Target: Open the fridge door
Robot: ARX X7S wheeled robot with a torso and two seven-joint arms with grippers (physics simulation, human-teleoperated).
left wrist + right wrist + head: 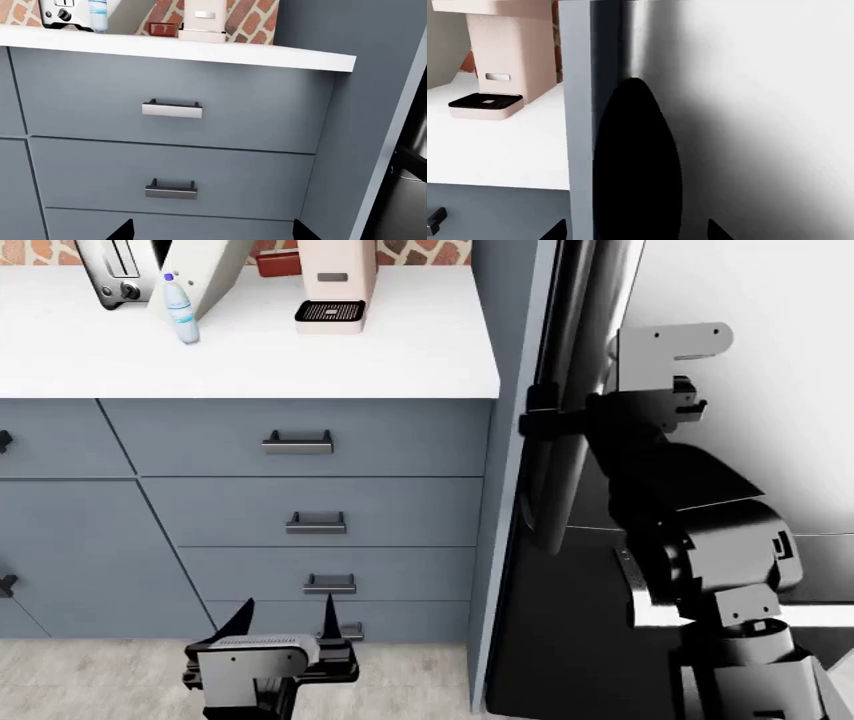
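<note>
Right gripper (pixel 541 425) sits at the fridge door (pixel 721 300) handle (pixel 561 390) — I can't tell if it's closed. Left gripper (pixel 283 618) hangs open, low. A loose hold could slip off — door stays shut.

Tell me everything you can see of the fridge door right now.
The fridge door is a tall glossy panel, bright steel shading to black lower down. Its long vertical bar handle runs along the edge beside the grey-blue cabinet side. The right gripper is at that handle; whether its fingers clamp it is unclear.
</note>
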